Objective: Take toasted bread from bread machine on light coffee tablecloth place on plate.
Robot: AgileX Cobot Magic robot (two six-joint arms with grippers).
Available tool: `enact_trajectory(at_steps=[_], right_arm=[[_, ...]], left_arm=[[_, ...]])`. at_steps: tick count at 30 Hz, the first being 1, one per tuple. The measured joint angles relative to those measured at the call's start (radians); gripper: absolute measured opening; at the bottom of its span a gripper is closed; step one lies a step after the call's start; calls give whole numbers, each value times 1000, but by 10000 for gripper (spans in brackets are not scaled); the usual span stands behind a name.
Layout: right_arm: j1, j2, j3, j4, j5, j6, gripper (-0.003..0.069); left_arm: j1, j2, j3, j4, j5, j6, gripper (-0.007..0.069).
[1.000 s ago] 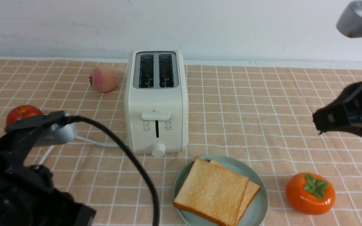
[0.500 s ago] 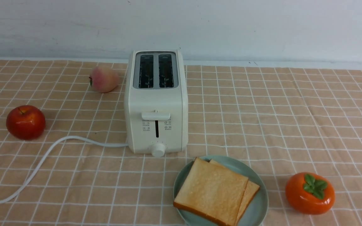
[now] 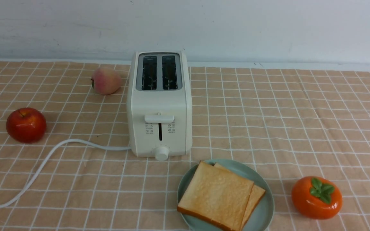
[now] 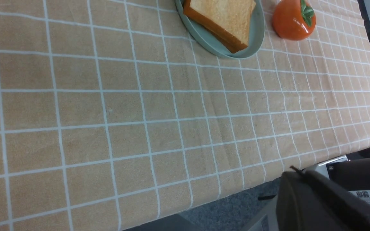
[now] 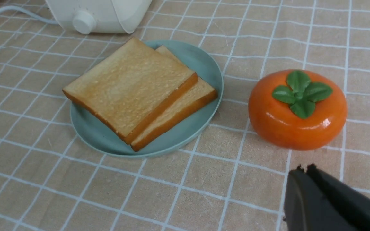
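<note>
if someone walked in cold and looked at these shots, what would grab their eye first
Most likely the toasted bread: two golden slices overlapping on the mint-green plate at the front, just before the bread machine, whose slots look empty. Next, the glossy orange persimmon right of the plate and the red apple at far left.

golden-tan toasted bread (image 3: 216,194), mint-green plate (image 3: 264,214), white-gridded peach tablecloth (image 3: 268,122)

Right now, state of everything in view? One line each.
Toaster: upright, both slots empty, lever up.
Toast: two slices overlapping, flat on the plate.
Plate: on the cloth, holding the toast.
Cord: lying loose on the cloth.
Right claw: shut, holding nothing.
Left claw: shut, holding nothing.
</note>
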Motion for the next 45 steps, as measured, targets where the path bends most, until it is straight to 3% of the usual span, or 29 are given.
enact_trajectory(at_steps=[12, 18, 20, 25, 30, 36, 41, 45], right_arm=[[0, 0, 0, 0, 0, 0, 2], [0, 0, 0, 0, 0, 0, 10], [0, 0, 0, 0, 0, 0, 13], [0, 0, 0, 0, 0, 0, 18], [0, 0, 0, 0, 0, 0, 22], [0, 0, 0, 0, 0, 0, 29], [0, 0, 0, 0, 0, 0, 36], [0, 0, 0, 0, 0, 0, 41]], left_arm=[[0, 0, 2, 40, -17, 27, -14], [12, -78, 144, 428, -420, 85, -14], [45, -128, 228, 486, -538, 84, -14], [187, -276, 445, 525, -762, 84, -13], [341, -312, 641, 464, -972, 84, -13], [356, -312, 721, 463, -980, 84, -13], [337, -312, 724, 465, -812, 84, -11], [336, -312, 726, 465, -773, 84, -11]])
